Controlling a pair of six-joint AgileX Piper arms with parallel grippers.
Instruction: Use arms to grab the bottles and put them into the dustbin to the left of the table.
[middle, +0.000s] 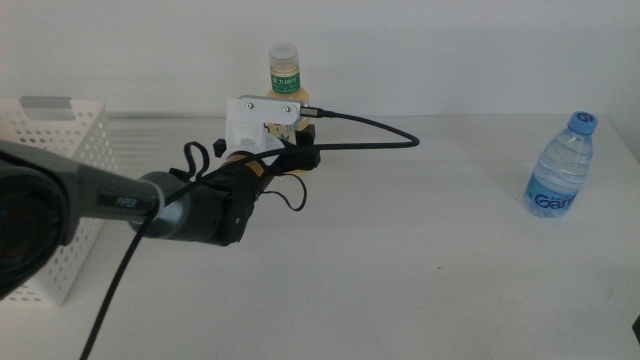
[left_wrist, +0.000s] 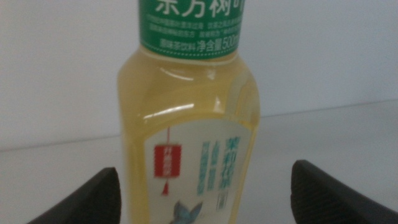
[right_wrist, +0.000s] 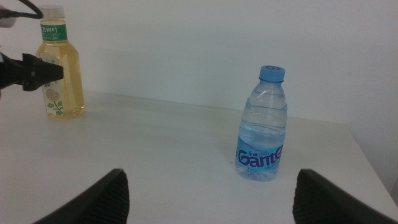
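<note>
Nearest the middle camera, the left arm (middle: 110, 200) reaches in from the left side across the white worktop (middle: 420, 260), a black cable trailing from its white housing. To the left of it the white perforated dustbin (middle: 45, 150) stands at the worktop's left edge. The left end effector (left_wrist: 199, 199) has its jaws spread wide on either side of the yellow tea bottle (left_wrist: 186, 118), not touching it; the bottle stands upright between them at the far side of the worktop, with a green and white label. The right end effector (right_wrist: 208, 199) waits raised at the near right, jaws spread, holding nothing. Ahead of it the clear water bottle (right_wrist: 262, 124) with blue cap stands upright near the worktop's right edge, well apart from the tea bottle.
</note>
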